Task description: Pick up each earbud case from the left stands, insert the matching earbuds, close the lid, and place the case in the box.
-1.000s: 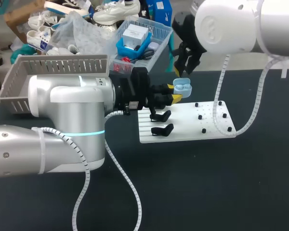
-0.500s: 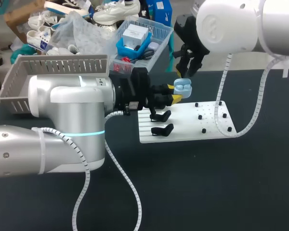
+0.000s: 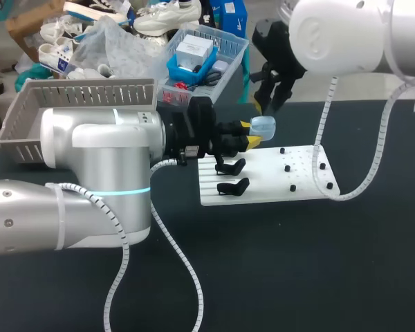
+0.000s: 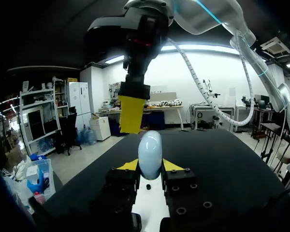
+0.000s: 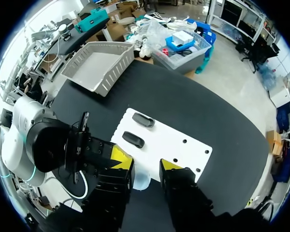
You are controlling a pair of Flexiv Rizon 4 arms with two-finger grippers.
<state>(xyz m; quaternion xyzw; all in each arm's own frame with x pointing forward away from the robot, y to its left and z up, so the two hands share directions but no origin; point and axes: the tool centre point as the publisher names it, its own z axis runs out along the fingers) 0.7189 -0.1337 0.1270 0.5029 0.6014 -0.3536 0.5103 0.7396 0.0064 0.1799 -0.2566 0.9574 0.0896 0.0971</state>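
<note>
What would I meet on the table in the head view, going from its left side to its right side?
grey basket → two black stands → earbud case → black pegs

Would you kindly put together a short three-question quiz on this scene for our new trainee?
1. True or false: the left gripper is shut on the light blue earbud case.
2. How many long black pieces lie on the white board? A one, B two, C five.
3. Fill in: the right gripper hangs ___ the case.
Key: 1 true; 2 B; 3 above.
</note>
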